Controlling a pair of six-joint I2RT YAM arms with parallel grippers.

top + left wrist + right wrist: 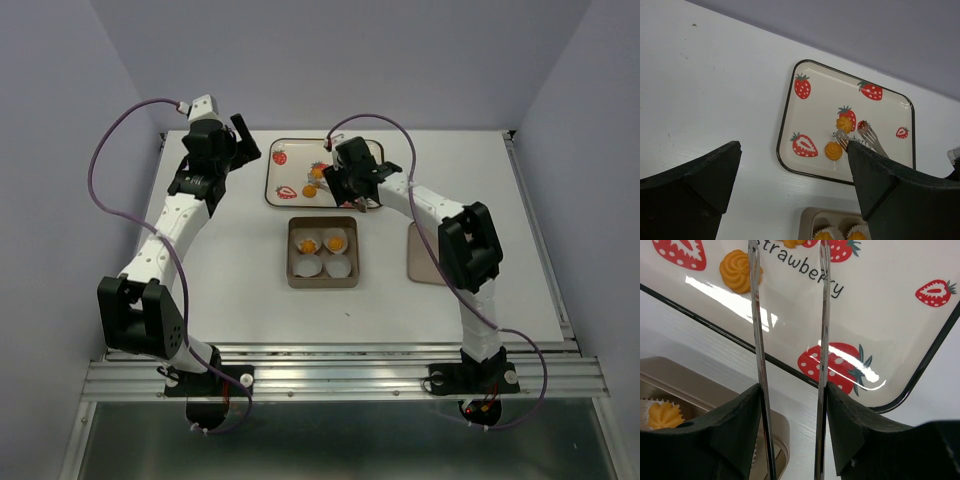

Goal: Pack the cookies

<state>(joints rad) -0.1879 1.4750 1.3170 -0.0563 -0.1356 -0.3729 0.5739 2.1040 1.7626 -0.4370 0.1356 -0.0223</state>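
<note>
Two orange-yellow cookies (310, 190) (318, 172) lie on the strawberry-print tray (283, 175). Two more sit in paper cups in the back row of the beige square tin (322, 283). My right gripper (352, 185) is shut on metal tongs (756, 340), whose arms stand apart over the tray. In the right wrist view (792, 390), one cookie (737, 271) lies just left of the tongs and another (792, 242) shows between their arms at the top edge. My left gripper (794, 146) is open and empty, above the table left of the tray (790, 100).
Two empty white paper cups (308, 266) (340, 266) fill the tin's front row. A beige lid (425, 255) lies right of the tin, partly under my right arm. The table's back edge meets the wall just behind the tray.
</note>
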